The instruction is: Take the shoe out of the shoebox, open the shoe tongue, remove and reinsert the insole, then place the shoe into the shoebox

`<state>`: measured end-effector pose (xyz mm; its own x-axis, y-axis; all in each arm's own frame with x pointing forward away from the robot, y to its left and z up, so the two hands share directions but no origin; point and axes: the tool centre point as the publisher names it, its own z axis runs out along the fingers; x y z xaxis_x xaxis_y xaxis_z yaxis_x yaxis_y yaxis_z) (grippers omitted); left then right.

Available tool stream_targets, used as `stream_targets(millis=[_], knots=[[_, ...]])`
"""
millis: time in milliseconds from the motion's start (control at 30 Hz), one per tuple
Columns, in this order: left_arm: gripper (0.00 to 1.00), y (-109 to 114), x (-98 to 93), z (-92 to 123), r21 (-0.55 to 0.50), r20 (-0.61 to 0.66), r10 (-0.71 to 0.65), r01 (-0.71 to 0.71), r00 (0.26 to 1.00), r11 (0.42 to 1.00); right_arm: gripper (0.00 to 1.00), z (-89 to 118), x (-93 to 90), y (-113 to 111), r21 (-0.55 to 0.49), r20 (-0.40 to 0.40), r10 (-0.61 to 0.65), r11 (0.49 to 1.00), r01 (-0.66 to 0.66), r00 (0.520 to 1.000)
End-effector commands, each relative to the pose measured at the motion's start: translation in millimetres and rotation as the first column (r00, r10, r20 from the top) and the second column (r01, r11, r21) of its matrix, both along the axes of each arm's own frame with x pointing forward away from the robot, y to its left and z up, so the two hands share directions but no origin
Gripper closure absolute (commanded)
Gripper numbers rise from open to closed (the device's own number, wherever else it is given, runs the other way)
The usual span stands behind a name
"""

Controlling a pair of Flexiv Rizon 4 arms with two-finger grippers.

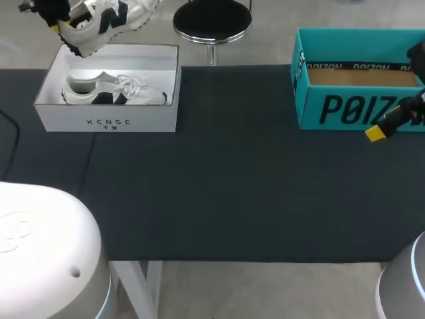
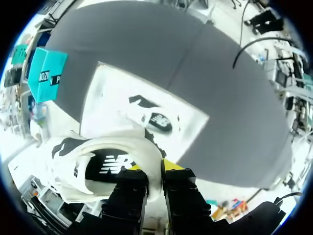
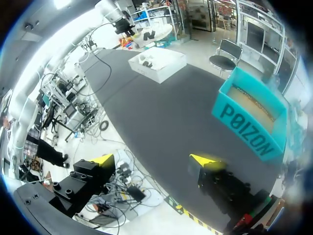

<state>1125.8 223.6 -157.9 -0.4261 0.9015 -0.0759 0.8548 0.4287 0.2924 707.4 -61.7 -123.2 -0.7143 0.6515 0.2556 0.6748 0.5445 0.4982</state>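
A white shoebox (image 1: 109, 123) stands at the table's far left with one white and black shoe (image 1: 113, 91) lying in it. My left gripper (image 1: 65, 25) hangs above the box's back edge, shut on the heel collar of a second white and black shoe (image 1: 106, 18), which is lifted clear of the box. In the left wrist view the gripper (image 2: 151, 169) pinches that shoe (image 2: 98, 166) at the collar, and the box (image 2: 112, 98) with the other shoe (image 2: 154, 120) lies below. My right gripper (image 1: 380, 129) stands open at the right, with nothing between its fingers (image 3: 154, 161).
A teal cardboard box (image 1: 352, 100) stands open at the table's far right, just behind my right gripper; it also shows in the right wrist view (image 3: 249, 117). The dark table (image 1: 232, 186) stretches between the two boxes.
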Motion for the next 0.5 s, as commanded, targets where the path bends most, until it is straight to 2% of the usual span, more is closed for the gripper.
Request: stream_targets(millis=[33, 200, 367, 500], knots=[[1.0, 23.5, 23.4, 5.2, 0.022, -0.014, -0.066, 0.066, 0.998, 0.998, 0.0, -0.4, 2.6, 0.7, -0.002, -0.004, 0.002, 1.0, -0.002, 1.0], [1.0, 36.0, 29.7, 6.9, 0.074, -0.056, -0.174, 0.178, 0.983, 0.981, 0.0, -0.4, 2.6, 0.7, -0.002, -0.004, 0.002, 1.0, -0.002, 1.0], [1.0, 44.1, 27.2, 7.3, 0.134, -0.099, -0.274, 0.286, 0.957, 0.949, 0.0, -0.4, 2.6, 0.7, -0.002, -0.004, 0.002, 1.0, -0.002, 1.0], [1.0, 42.6, 32.6, 6.7, 0.149, -0.051, -0.198, 0.203, 0.979, 0.968, 0.0, -0.4, 2.6, 0.7, -0.002, -0.004, 0.002, 1.0, -0.002, 1.0]])
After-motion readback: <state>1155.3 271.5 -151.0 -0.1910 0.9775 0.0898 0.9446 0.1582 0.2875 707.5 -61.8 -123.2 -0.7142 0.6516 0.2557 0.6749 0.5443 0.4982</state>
